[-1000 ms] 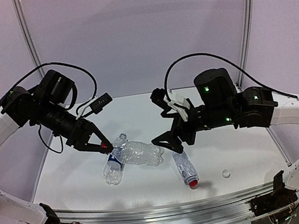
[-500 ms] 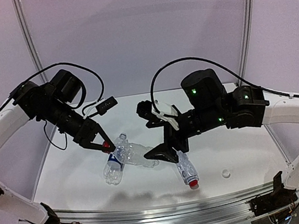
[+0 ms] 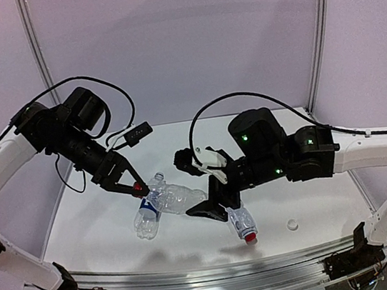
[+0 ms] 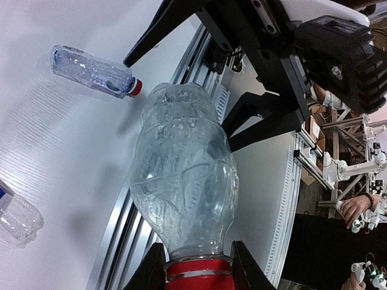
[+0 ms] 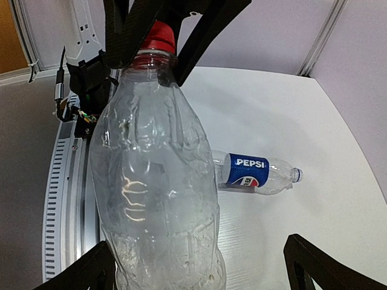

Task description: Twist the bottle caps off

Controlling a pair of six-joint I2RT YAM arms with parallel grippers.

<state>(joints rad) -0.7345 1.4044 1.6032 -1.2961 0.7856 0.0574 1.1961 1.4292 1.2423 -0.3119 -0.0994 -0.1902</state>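
Worktop (image 3: 305, 172) white, walls (image 3: 179, 46) pale lilac; bottle (image 3: 179, 199) hangs crosswise above it, red cap (image 4: 198, 277) leftward, pinched by left end effector (image 4: 199, 260); right end effector (image 5: 198, 241) spread astride its base

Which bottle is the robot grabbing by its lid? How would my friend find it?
Look at the white table, then follow the left arm down to the left gripper, which pinches a red cap. The clear bottle on that cap is the one. Unlike the Pepsi bottle and the other red-capped bottle lying on the table, a gripper holds it.
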